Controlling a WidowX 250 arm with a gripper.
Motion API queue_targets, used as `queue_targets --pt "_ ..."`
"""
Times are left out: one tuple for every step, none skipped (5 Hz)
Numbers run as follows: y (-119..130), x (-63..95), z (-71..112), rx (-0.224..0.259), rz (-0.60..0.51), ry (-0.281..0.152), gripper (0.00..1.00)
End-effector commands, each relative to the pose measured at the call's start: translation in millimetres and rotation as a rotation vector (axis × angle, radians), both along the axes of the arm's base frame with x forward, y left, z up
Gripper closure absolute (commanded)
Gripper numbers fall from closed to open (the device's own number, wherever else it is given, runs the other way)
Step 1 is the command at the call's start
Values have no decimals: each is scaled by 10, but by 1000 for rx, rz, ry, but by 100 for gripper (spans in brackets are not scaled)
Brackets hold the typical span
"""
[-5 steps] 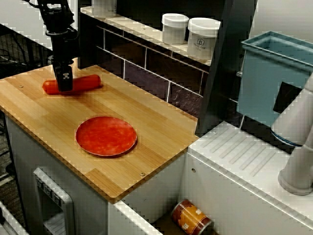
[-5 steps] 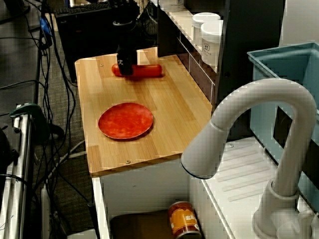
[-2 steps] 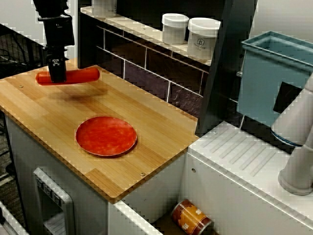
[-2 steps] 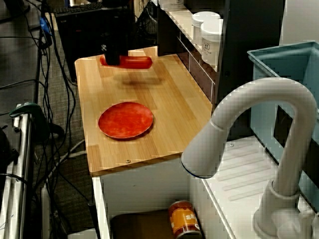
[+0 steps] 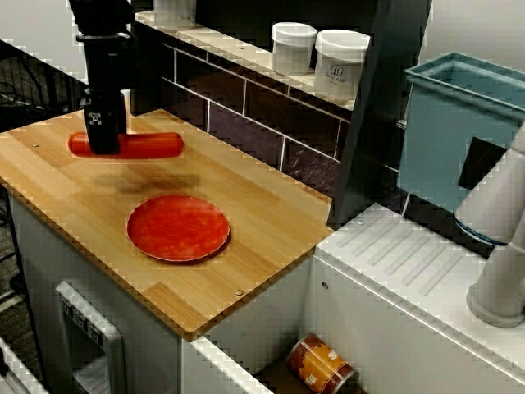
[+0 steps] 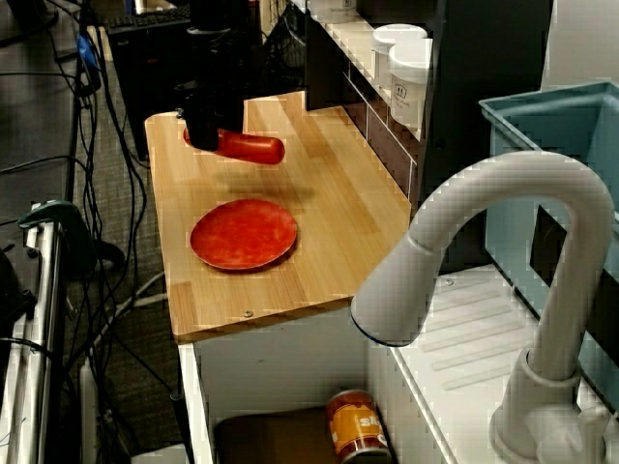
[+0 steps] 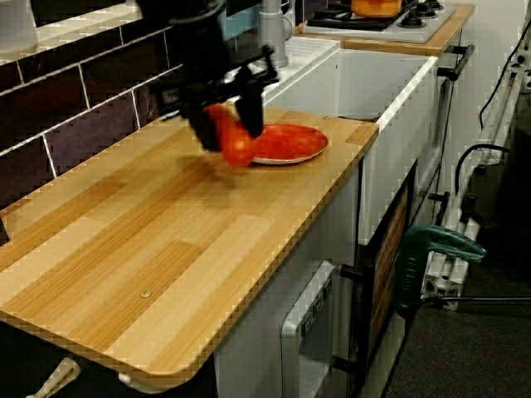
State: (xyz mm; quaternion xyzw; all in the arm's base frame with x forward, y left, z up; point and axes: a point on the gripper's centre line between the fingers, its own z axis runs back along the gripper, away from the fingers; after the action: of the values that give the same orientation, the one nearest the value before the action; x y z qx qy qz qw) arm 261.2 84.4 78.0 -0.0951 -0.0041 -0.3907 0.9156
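My black gripper (image 5: pixel 104 135) is shut on the left end of a long red sausage (image 5: pixel 152 145), which hangs level above the wooden counter (image 5: pixel 254 213) and casts a shadow on it. A round red plate (image 5: pixel 178 227) lies flat on the wood just ahead of the sausage. In the view over the faucet, the gripper (image 6: pixel 203 135) and sausage (image 6: pixel 253 147) hover just behind the plate (image 6: pixel 244 233). Looking along the counter, the fingers (image 7: pixel 206 131) clamp the sausage (image 7: pixel 236 143) in front of the plate (image 7: pixel 290 143).
Two white jars (image 5: pixel 293 47) (image 5: pixel 340 63) stand on the tiled ledge. A teal bin (image 5: pixel 459 123) and a white faucet (image 6: pixel 484 290) sit by the sink, with an orange can (image 5: pixel 321 365) in the basin. Cables (image 6: pixel 97 193) hang beyond the counter's outer edge.
The sausage has been lifted off the wood at the counter's back corner. The gripper then carried it out from the corner toward the plate.
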Motion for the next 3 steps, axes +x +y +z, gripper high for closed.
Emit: queue_targets --pt "-359 -324 -1 68 -103 -74 100" --pt "-577 -392 -56 113 -129 -101 100" --pt "-674 -422 -100 134 -132 -111 100"
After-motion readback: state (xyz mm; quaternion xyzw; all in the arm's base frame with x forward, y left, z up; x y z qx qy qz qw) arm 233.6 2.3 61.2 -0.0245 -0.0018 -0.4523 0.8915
